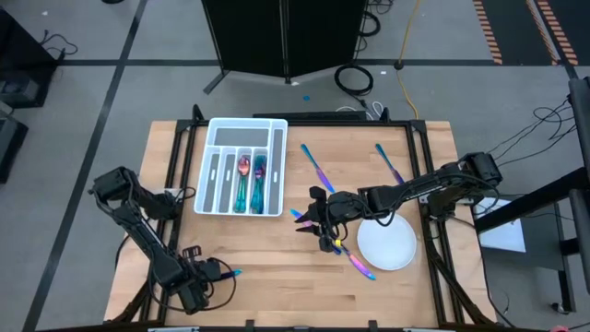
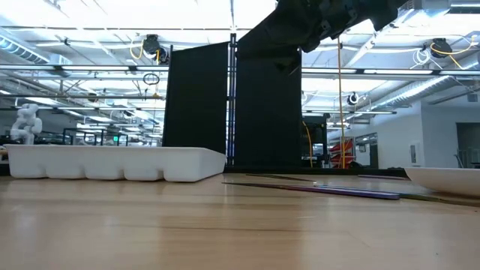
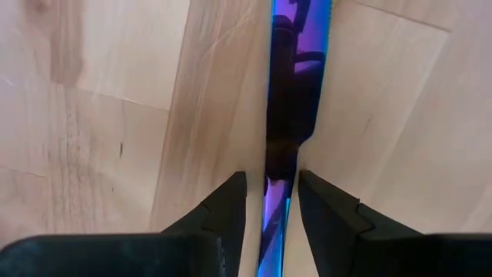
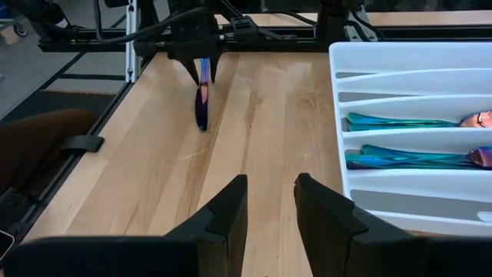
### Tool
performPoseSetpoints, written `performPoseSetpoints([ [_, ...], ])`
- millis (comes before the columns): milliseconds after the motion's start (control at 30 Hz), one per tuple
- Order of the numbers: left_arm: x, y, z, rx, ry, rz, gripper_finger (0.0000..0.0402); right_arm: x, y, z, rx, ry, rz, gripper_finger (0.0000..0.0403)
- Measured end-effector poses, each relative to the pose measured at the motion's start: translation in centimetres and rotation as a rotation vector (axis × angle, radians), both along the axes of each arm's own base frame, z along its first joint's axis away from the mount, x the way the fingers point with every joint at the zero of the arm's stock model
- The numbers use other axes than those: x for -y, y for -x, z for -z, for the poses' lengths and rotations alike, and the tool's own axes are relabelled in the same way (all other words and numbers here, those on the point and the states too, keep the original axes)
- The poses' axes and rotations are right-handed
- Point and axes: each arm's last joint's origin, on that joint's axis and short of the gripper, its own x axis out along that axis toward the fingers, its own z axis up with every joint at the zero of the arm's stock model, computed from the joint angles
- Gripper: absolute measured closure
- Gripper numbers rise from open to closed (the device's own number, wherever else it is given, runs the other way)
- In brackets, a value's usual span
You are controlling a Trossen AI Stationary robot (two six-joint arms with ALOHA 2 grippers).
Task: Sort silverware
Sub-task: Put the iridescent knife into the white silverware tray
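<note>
Right between the left gripper (image 3: 270, 201) fingers sits a purple-blue knife (image 3: 290, 92) flat on the wooden table (image 3: 115, 92), jaws narrowed close on either side of it, though I can't tell if they're gripping. Right gripper (image 4: 269, 196) hangs partly open with nothing between its jaws, teal-handled spoons (image 4: 400, 140) and forks off to one side in the white tray (image 4: 369, 54).

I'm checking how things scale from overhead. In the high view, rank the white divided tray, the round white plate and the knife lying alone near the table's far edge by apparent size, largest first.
1. White divided tray
2. Round white plate
3. Knife, long but very slim
</note>
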Motion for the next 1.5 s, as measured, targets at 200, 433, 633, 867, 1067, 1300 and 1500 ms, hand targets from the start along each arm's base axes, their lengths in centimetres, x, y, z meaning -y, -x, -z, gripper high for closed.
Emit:
performPoseSetpoints([
  [200, 0.1, -0.1, -0.4, -0.003, -0.033, 0.006, 0.0282, 0.0, 0.0, 0.0, 0.004, -0.001, 0.001, 0.0307],
  [433, 0.3, -0.3, -0.7, -0.001, -0.030, 0.018, 0.0291, 0.0, 0.0, 0.0, 0.004, -0.001, 0.000, 0.0307],
  [633, 0.4, -0.4, -0.8, 0.001, -0.026, 0.046, 0.0338, 0.0, 0.0, 0.0, 0.004, 0.000, 0.000, 0.0307],
  [867, 0.3, -0.5, -0.8, -0.002, -0.028, 0.044, 0.0348, 0.0, 0.0, 0.0, 0.004, 0.000, 0.000, 0.0307],
  [1067, 0.0, -0.9, -0.8, -0.012, -0.020, 0.031, 0.0349, 0.0, 0.0, 0.0, 0.003, 0.000, 0.000, 0.0307],
  [1300, -0.8, -1.4, -1.6, 0.023, -0.023, 0.003, 0.0350, 0.0, 0.0, 0.0, 0.003, 0.000, 0.000, 0.0307],
  [1500, -1.8, -2.0, -3.3, 0.101, -0.019, -0.042, 0.0350, 0.0, 0.0, 0.0, 0.003, 0.000, 0.000, 0.0307],
])
